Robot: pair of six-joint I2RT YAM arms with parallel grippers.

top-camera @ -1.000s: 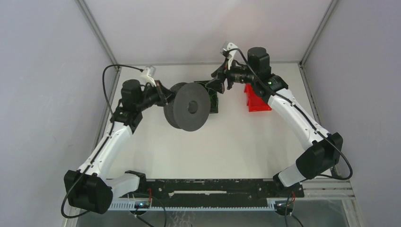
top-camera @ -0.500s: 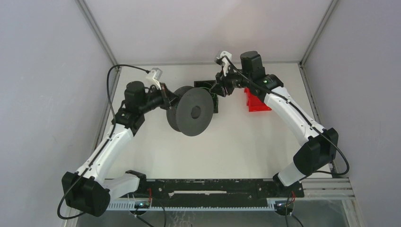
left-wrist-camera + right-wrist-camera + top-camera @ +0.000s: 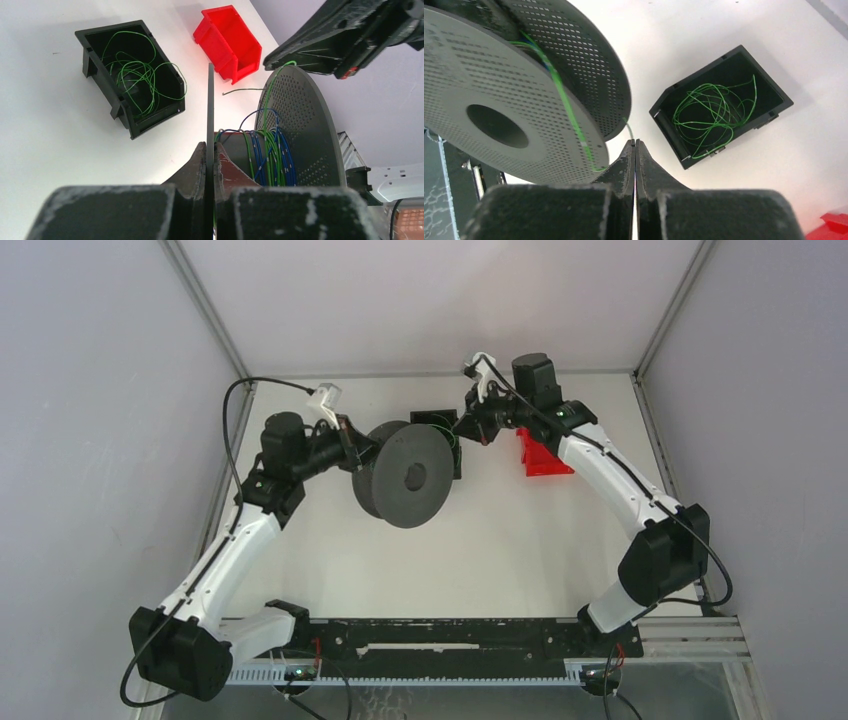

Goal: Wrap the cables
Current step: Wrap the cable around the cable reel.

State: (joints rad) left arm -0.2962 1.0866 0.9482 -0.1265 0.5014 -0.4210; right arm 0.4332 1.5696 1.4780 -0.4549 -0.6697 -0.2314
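Note:
A grey perforated spool (image 3: 405, 475) hangs above the table, and my left gripper (image 3: 210, 145) is shut on the thin edge of its near flange (image 3: 210, 100). Green and blue cables (image 3: 265, 155) are wound on its hub. One green cable (image 3: 566, 105) runs over the flange's rim to my right gripper (image 3: 634, 142), which is shut on it just beside the spool (image 3: 514, 100). In the top view the right gripper (image 3: 462, 428) sits at the spool's far right. Loose green cables (image 3: 714, 115) lie looped in the black bin (image 3: 664, 125).
The black bin (image 3: 435, 420) stands behind the spool, partly hidden by it. A red bin (image 3: 540, 455) stands to its right, under the right arm, and shows no contents (image 3: 227, 40). Grey walls enclose the table on three sides.
My right gripper has gone from open to shut on the green cable and shifted slightly. The left arm swung the spool a little right early on, then stayed still.

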